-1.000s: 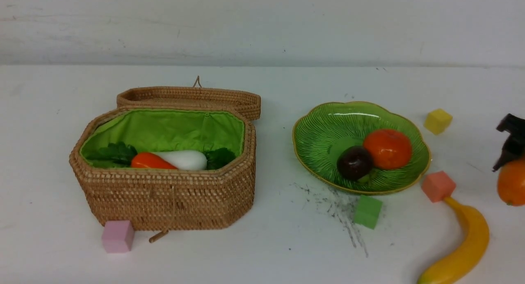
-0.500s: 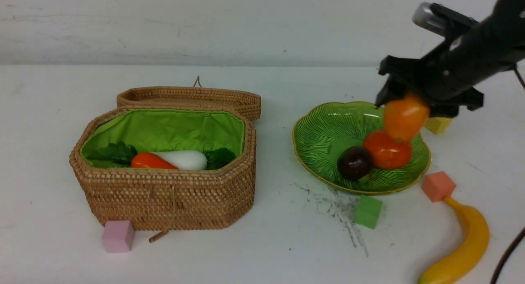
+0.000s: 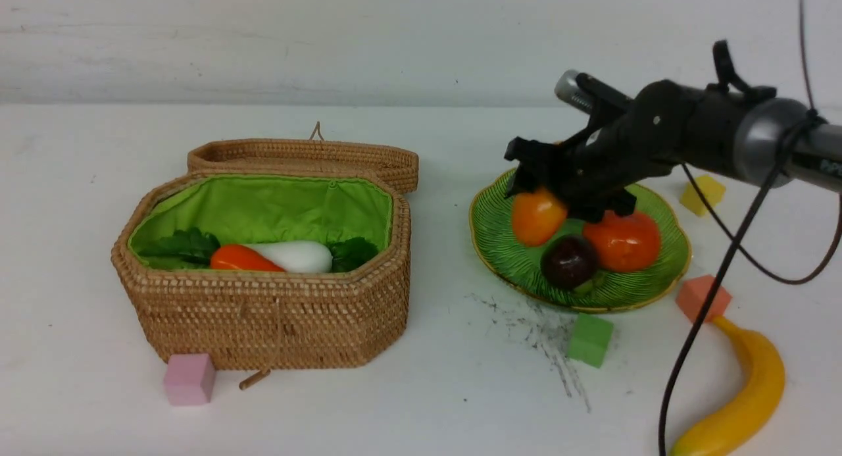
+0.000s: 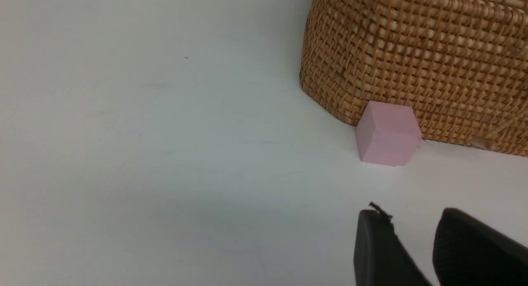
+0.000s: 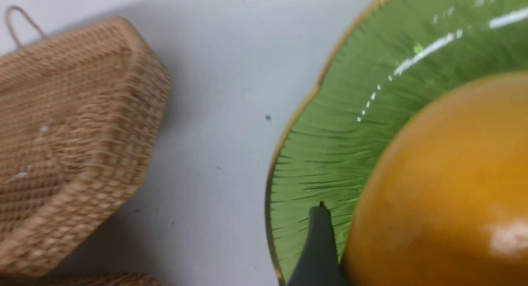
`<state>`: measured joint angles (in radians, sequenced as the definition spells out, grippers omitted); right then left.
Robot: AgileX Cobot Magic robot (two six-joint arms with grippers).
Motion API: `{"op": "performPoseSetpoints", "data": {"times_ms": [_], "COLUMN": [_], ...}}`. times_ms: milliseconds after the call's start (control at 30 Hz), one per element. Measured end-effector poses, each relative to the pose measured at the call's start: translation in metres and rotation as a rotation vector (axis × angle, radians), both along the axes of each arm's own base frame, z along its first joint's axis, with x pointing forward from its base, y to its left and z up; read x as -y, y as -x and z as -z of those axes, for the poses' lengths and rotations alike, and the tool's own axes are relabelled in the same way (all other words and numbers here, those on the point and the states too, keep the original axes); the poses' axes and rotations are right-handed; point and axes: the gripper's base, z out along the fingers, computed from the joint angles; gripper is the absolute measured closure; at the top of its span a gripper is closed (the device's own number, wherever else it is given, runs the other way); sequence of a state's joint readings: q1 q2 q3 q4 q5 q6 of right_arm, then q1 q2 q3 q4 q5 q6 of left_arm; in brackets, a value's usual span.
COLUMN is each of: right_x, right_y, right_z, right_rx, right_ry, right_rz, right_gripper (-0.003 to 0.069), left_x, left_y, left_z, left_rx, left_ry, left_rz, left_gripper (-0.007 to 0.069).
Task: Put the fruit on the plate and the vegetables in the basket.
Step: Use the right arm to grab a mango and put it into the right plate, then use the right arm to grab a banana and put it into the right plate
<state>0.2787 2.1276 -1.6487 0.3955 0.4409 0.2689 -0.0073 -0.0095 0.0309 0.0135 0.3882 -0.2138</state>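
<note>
A: Any brand, label or writing to read?

B: There are faint pale marks on the silver part of the right arm at the front view's edge, too small to read.

A: Materials, then?

B: The basket (image 3: 263, 324) is tan woven rattan with eight sides, its hinged lid (image 3: 302, 156) lying back and bright green cloth lining inside. In it lie a smooth white radish (image 3: 299, 255) and an orange-red carrot (image 3: 240, 258), touching, with leafy green tops at both ends. A matte pink cube (image 3: 189, 378) sits just against the basket's front wall.

A: And the plate?

B: The plate (image 3: 493, 229) is glossy green, finely ribbed, scalloped, with a thin gold rim. A round orange fruit (image 3: 625, 242) and a small dark purple one (image 3: 569, 262) rest on it, touching.

A: The right gripper?

B: The right gripper (image 3: 539, 193) clasps the shiny orange mango (image 3: 537, 216) between its black jaws, over the plate's left part (whether the mango touches the dish I cannot tell).

A: The left gripper?

B: The left gripper (image 4: 412, 244) shows two black fingertips slightly parted with nothing between them, near the pink cube.

A: The rest?

B: The yellow banana (image 3: 746, 397) lies on the white table (image 3: 421, 403), its tip by a salmon cube (image 3: 702, 297); a green cube (image 3: 590, 339) and a yellow cube (image 3: 702, 194) sit near the plate.
</note>
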Motion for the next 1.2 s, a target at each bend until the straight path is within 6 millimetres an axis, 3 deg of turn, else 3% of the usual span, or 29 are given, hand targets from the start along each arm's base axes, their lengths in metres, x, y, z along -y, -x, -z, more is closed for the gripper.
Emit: {"op": "performPoseSetpoints", "data": {"times_ms": [200,433,633,767,900,1000,1100,1200], "right_x": [-0.001,-0.002,-0.002,-0.002,0.011,0.036,0.06,0.082], "right_y": [-0.001,0.0,0.003,0.01,0.034,0.056,0.08,0.11], "right_z": [0.004,0.005,-0.001,-0.018,-0.06,-0.09,-0.098,-0.087], "right_rx": [-0.013,-0.038,-0.046,-0.034,-0.069,-0.134,-0.239,-0.361], "right_ry": [-0.026,-0.037,-0.033,-0.013,0.058,0.144,0.204,0.254], "right_rz": [0.014,0.01,-0.004,-0.051,-0.138,-0.151,-0.086,0.028], "right_gripper": [0.0127,0.0004,0.0008,0.0034,0.0055,0.0067,0.0069,0.0071], "left_x": [0.0,0.0,0.0,0.0,0.0,0.0,0.0,0.0], "left_y": [0.0,0.0,0.0,0.0,0.0,0.0,0.0,0.0], "left_z": [0.0,0.0,0.0,0.0,0.0,0.0,0.0,0.0], "left_rx": [0.0,0.0,0.0,0.0,0.0,0.0,0.0,0.0], "left_ry": [0.0,0.0,0.0,0.0,0.0,0.0,0.0,0.0], "left_rz": [0.0,0.0,0.0,0.0,0.0,0.0,0.0,0.0], "left_gripper": [0.0418,0.041,0.0406,0.0403,0.0403,0.0403,0.0402,0.04]}}
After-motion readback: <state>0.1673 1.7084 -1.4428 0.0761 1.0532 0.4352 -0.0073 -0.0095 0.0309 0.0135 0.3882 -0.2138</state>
